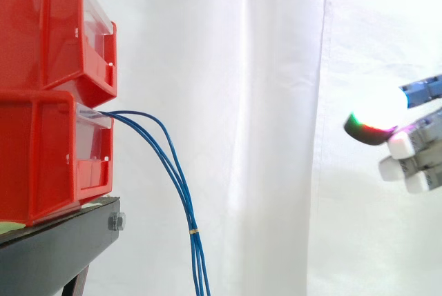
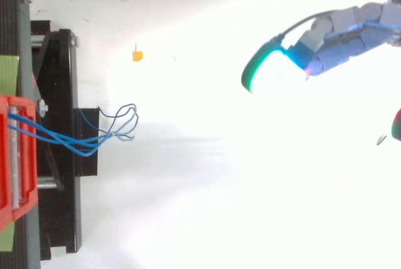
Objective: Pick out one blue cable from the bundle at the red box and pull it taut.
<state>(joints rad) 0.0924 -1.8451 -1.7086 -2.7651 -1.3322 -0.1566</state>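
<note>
A bundle of thin blue cables [image 1: 177, 174] comes out of the front of the lower red box [image 1: 41, 158] and hangs down in a curve, tied together by a small yellow band [image 1: 194, 230]. From above, the cables [image 2: 62, 137] run right from the red box [image 2: 12, 156] and end in loose strands. My hand [image 1: 414, 151] hovers far to the right of the bundle, at about the height of the lower box. It is open, its glowing fingertips [image 2: 266, 68] point toward the box, and nothing is in it.
A second red box [image 1: 48, 27] is stacked on the lower one. Both rest on a black stand [image 1: 55, 248]. A white curtain hangs behind. A small orange bit [image 2: 137, 55] lies on the white floor beyond the cable ends.
</note>
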